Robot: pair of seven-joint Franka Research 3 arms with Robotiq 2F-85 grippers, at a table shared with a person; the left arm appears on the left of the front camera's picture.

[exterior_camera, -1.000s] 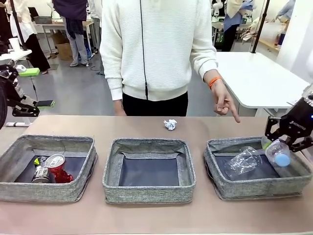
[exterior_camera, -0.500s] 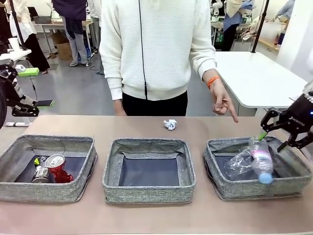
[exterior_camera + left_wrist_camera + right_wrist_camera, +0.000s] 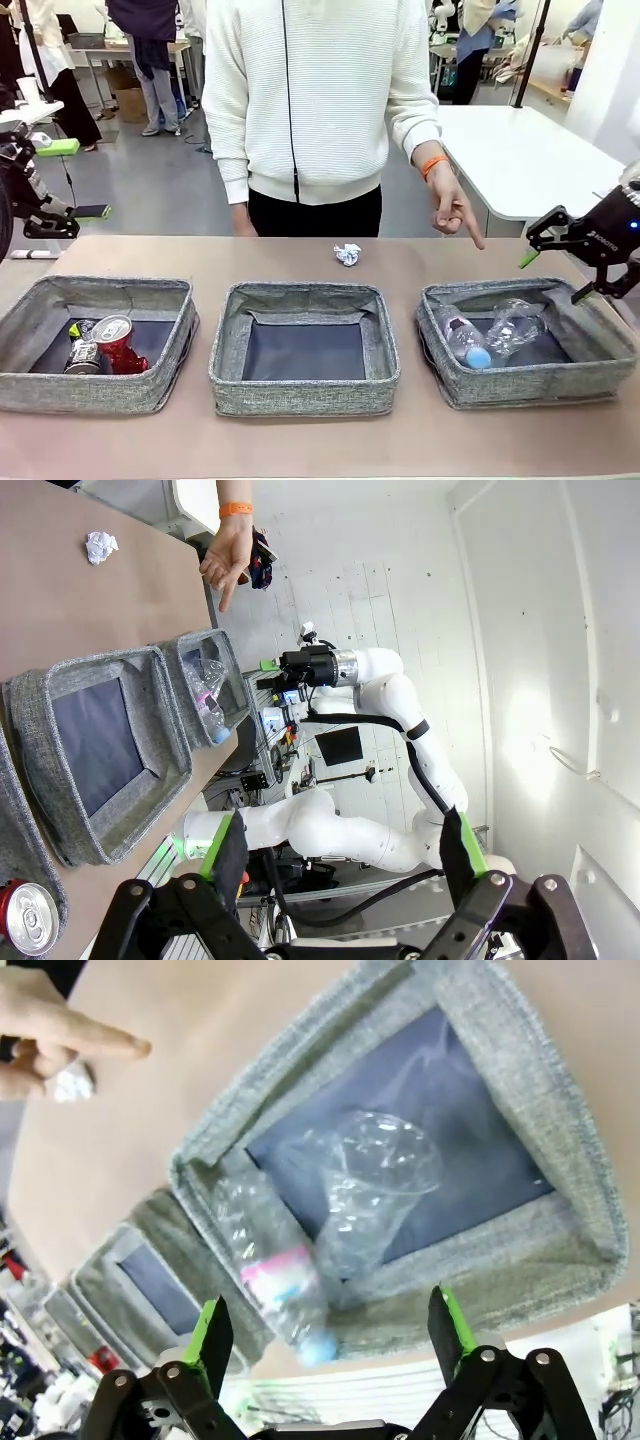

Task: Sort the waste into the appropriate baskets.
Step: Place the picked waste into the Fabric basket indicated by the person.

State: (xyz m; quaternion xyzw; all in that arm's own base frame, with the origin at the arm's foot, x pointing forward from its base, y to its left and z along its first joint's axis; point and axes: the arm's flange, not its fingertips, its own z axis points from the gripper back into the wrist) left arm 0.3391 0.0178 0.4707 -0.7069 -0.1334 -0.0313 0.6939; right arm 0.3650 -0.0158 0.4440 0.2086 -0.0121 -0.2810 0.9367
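A second ago the right gripper (image 3: pixel 560 270) held the clear plastic bottle with a blue cap and pink label (image 3: pixel 463 339) over the far right part of the right-hand grey woven fabric basket (image 3: pixel 440 375). Half a second ago its jaws had parted and the bottle was dropping. The bottle now lies on the basket's dark bottom, below and to the left of the gripper, cap toward the front wall, touching the clear plastic cup (image 3: pixel 514 324) beside it. The gripper has lifted and drawn back over the basket's far right rim.

White lettering marks the right gripper's black body, too small to read. The bottle's pink label (image 3: pixel 276 1266) is blurred in the right wrist view.

The right gripper stands wide, green pads (image 3: pixel 213 1326) well apart, with nothing between them, and the bottle and cup lie straight ahead of it. The left gripper (image 3: pixel 345 855) is also spread wide and empty, held off the table's left end.

Well to the right gripper's left, the crumpled white paper ball (image 3: pixel 347 254) lies on the bare brown table (image 3: pixel 300 445) behind the middle basket (image 3: pixel 305 390). Farther left, the left basket (image 3: pixel 90 385) holds the crushed red can (image 3: pixel 117 342) and the silver-dark can (image 3: pixel 83 357), touching. The person's hand (image 3: pixel 455 212) points down near the right gripper.
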